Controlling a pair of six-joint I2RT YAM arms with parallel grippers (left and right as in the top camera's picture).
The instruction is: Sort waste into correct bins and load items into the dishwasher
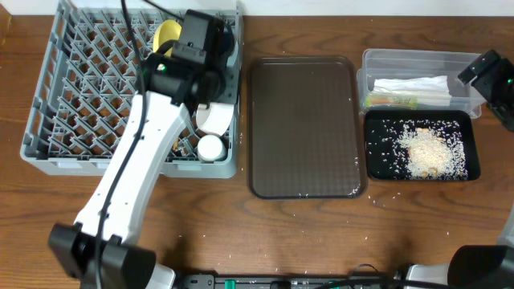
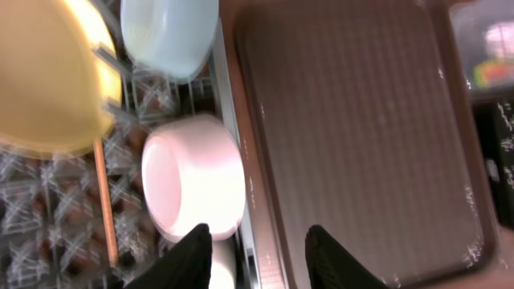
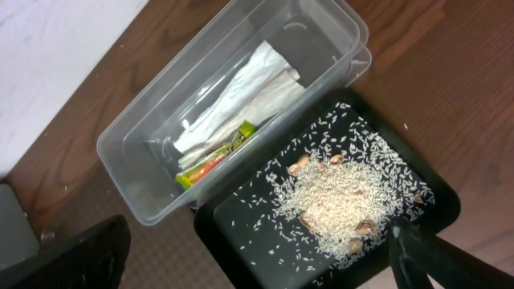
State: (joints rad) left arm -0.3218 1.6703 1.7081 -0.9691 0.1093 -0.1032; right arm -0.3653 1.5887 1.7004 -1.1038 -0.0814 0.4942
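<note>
Jaws spread on both: left gripper (image 2: pixel 259 237) beside white bowl (image 2: pixel 193 181) at dish rack's (image 1: pixel 48 120) right edge, right gripper (image 3: pixel 257 233) at clear container's right end.

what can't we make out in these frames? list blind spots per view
Overhead: the left arm covers the right side of the dish rack; the light-blue bowl shows only its edge.
Left wrist: blurred; one chopstick visible, a second not found.
Overhead: the right arm is cut off by the frame edge.
Right wrist: brown lumps in the rice too small to identify.
</note>
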